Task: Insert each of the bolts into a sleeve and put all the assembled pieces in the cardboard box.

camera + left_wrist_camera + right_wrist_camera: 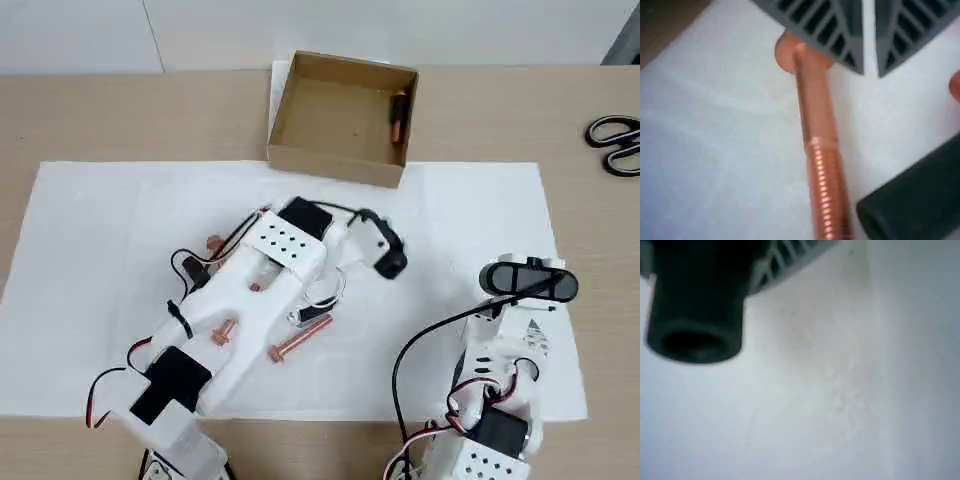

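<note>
A copper bolt lies on the white paper, also seen as bolt in the high view. My left gripper hovers just over its head, fingers nearly together with nothing between them; the head sits beside one finger. A black sleeve lies close by. My right gripper is at the right of the paper, shut on another black sleeve, whose hollow end faces the wrist camera. The cardboard box stands at the back with one assembled piece inside.
Two more copper bolts show beside and under the left arm. Scissors lie at the far right on the wooden table. The white paper covers the work area.
</note>
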You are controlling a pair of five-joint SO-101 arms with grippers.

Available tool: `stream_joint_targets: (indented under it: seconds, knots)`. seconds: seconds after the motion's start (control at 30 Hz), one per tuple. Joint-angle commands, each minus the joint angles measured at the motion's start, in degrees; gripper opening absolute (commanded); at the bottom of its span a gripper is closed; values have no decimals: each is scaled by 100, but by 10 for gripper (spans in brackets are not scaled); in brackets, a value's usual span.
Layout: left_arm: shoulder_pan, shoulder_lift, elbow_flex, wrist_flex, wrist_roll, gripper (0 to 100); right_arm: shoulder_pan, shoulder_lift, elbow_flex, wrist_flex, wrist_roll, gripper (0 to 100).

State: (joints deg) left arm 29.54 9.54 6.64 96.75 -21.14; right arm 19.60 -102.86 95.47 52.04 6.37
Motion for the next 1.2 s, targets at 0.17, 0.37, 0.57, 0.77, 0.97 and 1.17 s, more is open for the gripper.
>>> stream_joint_targets:
  seconds: [0.17, 0.37, 0.57, 0.77, 0.97, 1.17]
  knots:
    - [738, -26, -251, 369, 589, 8, 66, -110, -26, -119, -53, 5]
    - [1002, -26, -233, 369, 756, 8, 66, -110, -26, -110, -35, 5]
    - [571, -26, -233, 369, 1011, 17, 66, -110, -26, -101, -35, 5]
    - [325, -26, -31, 378, 1020, 137, 66, -110, -26, -110, -35, 5]
    - [308, -18, 356, 369, 1002, 104, 66, -110, -26, -110, -35, 5]
    - [299, 18, 602, 360, 976, 101, 66, -110, -26, -92, -35, 5]
